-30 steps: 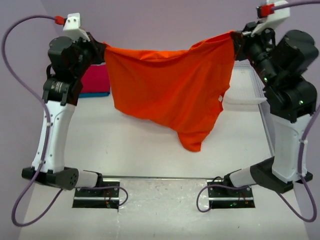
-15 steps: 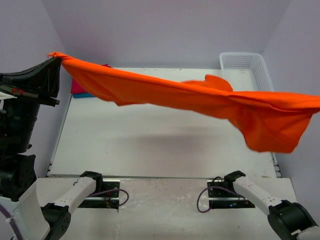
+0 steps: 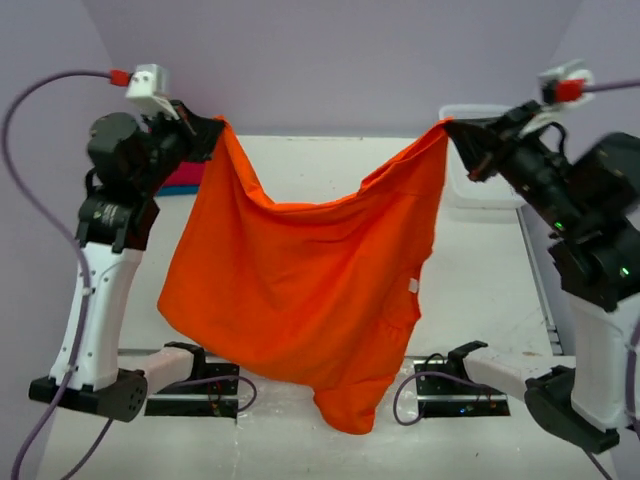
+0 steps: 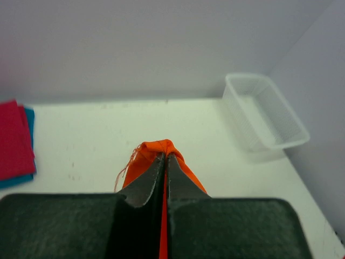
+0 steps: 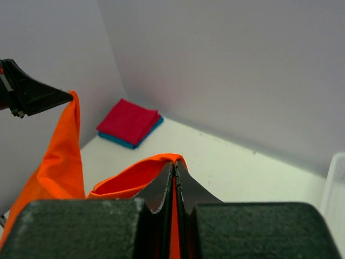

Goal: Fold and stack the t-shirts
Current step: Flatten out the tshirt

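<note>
The orange t-shirt (image 3: 300, 290) hangs in the air between both arms, sagging in the middle, its lower end drooping over the near table edge. My left gripper (image 3: 215, 127) is shut on its upper left corner, where orange cloth (image 4: 161, 148) pokes out past the closed fingertips. At the upper right corner my right gripper (image 3: 450, 128) is likewise shut on orange cloth (image 5: 161, 160). A folded red t-shirt (image 5: 129, 121) lies on a folded blue one (image 5: 125, 141) at the table's far left; both (image 4: 13, 145) show in the left wrist view too.
A white mesh basket (image 4: 264, 116) stands at the far right of the white table (image 3: 480, 290), partly behind the right arm. Purple walls close the back and sides. The arm bases (image 3: 195, 385) sit at the near edge.
The shirt swung from a taut, stretched-out span half a second ago to hanging slack between the arms. Both arms came back inward and upright, still gripping the same corners.
</note>
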{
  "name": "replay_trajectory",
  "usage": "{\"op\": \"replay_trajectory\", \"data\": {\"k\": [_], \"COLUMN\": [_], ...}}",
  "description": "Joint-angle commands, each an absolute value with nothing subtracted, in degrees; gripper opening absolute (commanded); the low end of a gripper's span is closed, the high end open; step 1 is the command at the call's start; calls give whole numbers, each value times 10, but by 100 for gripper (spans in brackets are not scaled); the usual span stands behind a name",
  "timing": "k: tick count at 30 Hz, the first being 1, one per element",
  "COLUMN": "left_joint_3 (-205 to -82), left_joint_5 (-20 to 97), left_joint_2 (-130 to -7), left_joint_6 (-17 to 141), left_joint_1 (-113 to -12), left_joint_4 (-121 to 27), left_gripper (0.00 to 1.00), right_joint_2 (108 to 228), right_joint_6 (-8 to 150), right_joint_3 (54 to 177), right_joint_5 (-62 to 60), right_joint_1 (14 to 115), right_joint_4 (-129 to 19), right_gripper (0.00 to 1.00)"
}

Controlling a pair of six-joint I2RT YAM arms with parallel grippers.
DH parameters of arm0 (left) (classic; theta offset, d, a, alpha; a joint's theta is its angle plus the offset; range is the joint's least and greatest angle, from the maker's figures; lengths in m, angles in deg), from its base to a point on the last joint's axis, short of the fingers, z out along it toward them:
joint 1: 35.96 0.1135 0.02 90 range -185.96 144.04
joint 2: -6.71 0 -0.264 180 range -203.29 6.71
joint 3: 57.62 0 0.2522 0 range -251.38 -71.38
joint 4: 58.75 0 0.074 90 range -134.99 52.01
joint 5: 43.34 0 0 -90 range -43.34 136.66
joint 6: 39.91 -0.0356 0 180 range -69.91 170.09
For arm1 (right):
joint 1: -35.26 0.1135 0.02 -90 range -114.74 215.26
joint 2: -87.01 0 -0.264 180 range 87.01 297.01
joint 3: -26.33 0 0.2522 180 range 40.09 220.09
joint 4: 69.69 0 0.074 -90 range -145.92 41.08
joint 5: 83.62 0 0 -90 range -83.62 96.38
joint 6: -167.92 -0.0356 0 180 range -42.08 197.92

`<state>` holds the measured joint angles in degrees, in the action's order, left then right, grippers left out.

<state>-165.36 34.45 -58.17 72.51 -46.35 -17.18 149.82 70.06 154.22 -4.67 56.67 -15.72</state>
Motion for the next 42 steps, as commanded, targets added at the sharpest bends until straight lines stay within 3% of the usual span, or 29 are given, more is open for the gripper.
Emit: {"op": "replay_trajectory", "data": {"k": [1,7,16,32,35,42], "left_joint_3": [-1586,-1613,-1647,-1761,-1753,-1585], "left_joint_5": [352,372,354,278,275,303], "left_joint_2": [-599,-599,-525,-489,-509,-574], "left_joint_6": [734,721,725,781,792,796], "left_joint_1": [-475,-476,-477,-477,-476,-480], "left_joint_4": [-213,-207,-173,-140,-154,-237], "left_gripper": [0,0,0,0,0,0], "right_joint_2": [1525,1571,1514,1482,1501,1565], "right_joint_6": [691,708,709,667,663,658], "right_joint_3": [1514,1599,1612,1740,1731,1555], "right_joint_5": [-22,-19,-29,-152,-143,-58], "right_joint_1": [567,566,580,582,583,582], "right_joint_4": [-198,-155,-124,-96,-106,-164], "right_gripper": [0,0,0,0,0,0]}}
